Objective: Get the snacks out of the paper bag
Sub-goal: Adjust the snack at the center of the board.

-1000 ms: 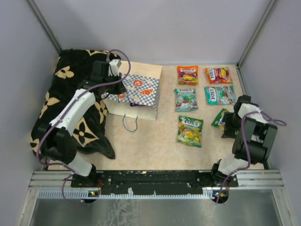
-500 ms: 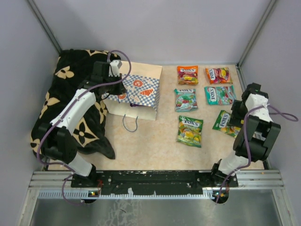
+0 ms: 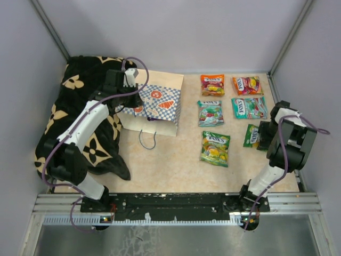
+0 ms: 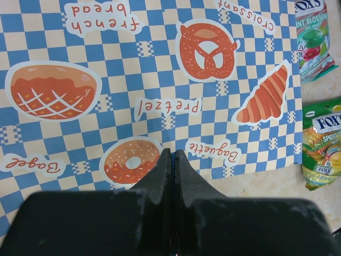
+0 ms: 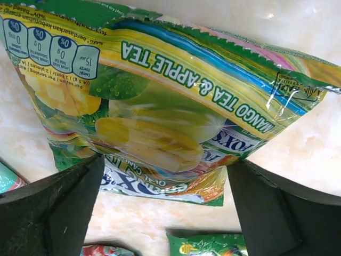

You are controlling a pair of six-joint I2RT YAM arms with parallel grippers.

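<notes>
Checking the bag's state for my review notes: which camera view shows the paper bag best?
Top external: the whole paper bag lies flat beside the black cloth, cord handle toward the arms. Left wrist shows only its checkered band, behind the shut left end effector. Right wrist shows none of it, just a green snack packet and parts of others.

- A pale beige tabletop with faint marbling fills the middle of the top view.
- Close up in the right wrist view, the same surface looks glossy, with soft white highlights.
- A plain grey back wall stands at 12 o'clock.
- Matching grey side walls close in at 9 o'clock and 3 o'clock.
- Slim metal posts run up the corners at 11 o'clock and 1 o'clock.
- A ribbed aluminium rail lines the near edge at 6 o'clock.
- Below the rail lies a dull grey panel, possibly sheet metal.
- A black cloth with cream flower prints is heaped at 10 o'clock.
- The light is even and diffuse, and shadows are soft.
</notes>
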